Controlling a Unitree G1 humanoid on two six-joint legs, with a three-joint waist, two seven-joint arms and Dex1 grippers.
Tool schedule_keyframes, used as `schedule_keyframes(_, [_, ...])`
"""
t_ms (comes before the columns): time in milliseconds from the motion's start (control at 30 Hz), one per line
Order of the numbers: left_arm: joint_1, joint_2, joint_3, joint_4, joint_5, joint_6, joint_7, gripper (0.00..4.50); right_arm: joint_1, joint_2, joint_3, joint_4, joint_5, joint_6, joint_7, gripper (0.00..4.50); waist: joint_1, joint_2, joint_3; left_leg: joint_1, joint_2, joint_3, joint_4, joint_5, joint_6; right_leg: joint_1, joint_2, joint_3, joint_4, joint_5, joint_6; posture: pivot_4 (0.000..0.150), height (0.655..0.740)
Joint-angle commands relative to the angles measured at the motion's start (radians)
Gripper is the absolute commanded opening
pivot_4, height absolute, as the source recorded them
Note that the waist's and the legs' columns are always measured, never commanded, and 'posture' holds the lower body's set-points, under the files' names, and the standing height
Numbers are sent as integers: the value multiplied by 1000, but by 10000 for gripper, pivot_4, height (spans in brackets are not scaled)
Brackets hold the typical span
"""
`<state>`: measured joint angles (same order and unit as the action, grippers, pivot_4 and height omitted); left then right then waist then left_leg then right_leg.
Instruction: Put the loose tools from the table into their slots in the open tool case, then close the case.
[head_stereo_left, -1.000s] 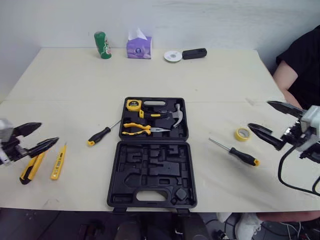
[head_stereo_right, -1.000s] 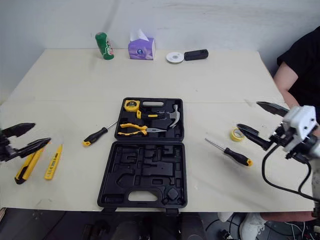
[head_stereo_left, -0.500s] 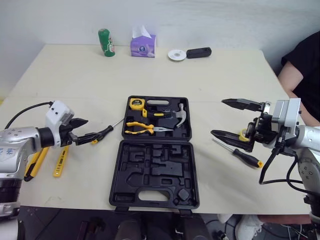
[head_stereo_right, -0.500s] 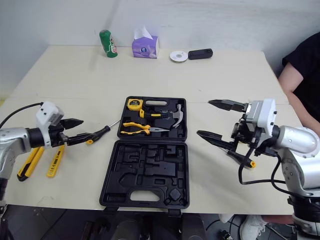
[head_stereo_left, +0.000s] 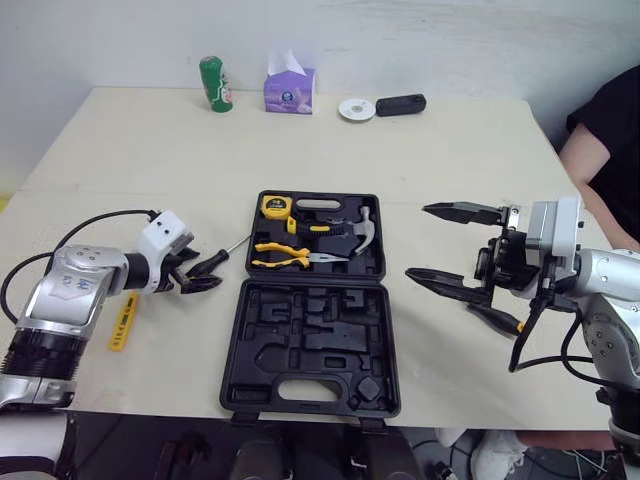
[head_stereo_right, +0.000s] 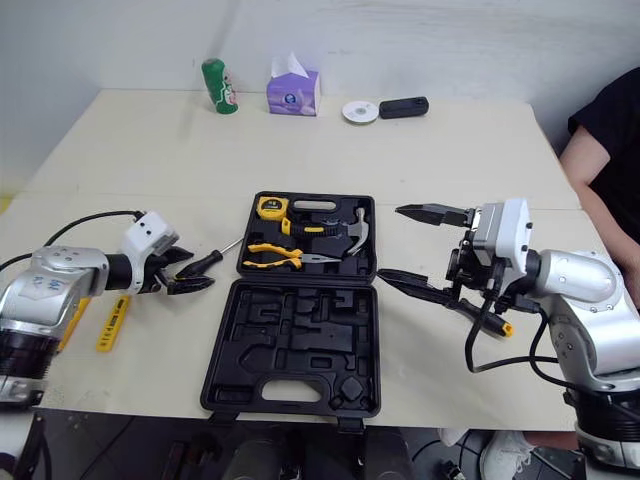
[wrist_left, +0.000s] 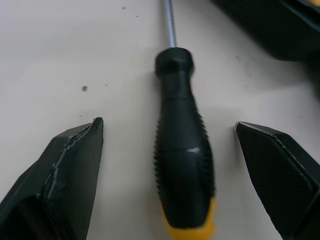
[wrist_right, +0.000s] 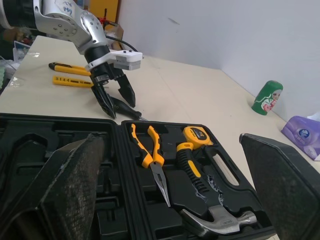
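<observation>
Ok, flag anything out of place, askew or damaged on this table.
Nothing looks spilled or broken. Out of place: the black-and-yellow-handled screwdriver lies loose left of the open black plastic tool case, between the open fingers of the left gripper, and a slim yellow tool lies farther left.

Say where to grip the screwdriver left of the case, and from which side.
Ribbed black handle of the screwdriver, pinched across its width, approaching from the yellow butt end. It lies flat, and the open left hand straddles the handle that way.
</observation>
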<state>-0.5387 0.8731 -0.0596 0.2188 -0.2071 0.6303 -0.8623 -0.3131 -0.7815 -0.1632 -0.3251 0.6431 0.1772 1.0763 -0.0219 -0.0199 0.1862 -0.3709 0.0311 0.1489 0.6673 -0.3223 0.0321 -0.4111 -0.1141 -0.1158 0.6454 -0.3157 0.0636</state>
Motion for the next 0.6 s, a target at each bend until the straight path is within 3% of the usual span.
schedule_keyframes(33, [-6,-5,5,23,20,-29,-11,31429,-12,-2,-17,-45,-1,5,-16,45000,0,0,0,0,0,0,0,0,0,0,0,0,0,0,0,1500,7400])
schedule_keyframes(167, [-7,-13,7,57,40,-92,-11,13168,-14,-4,-12,-67,2,32,-34,45000,0,0,0,0,0,0,1,0,0,0,0,0,0,0,0,1500,7400])
schedule_keyframes(200, [-4,-9,10,63,41,-100,-20,11285,-15,-5,-9,-74,3,41,-38,45000,0,0,0,0,0,0,1,0,0,0,0,0,0,0,0,1500,7400])
schedule_keyframes(600, [8,24,133,44,23,-77,45,11316,-15,-5,-15,-57,-19,40,-15,45000,-4,0,0,0,0,0,1,0,0,0,0,0,1,0,0,1500,7400])
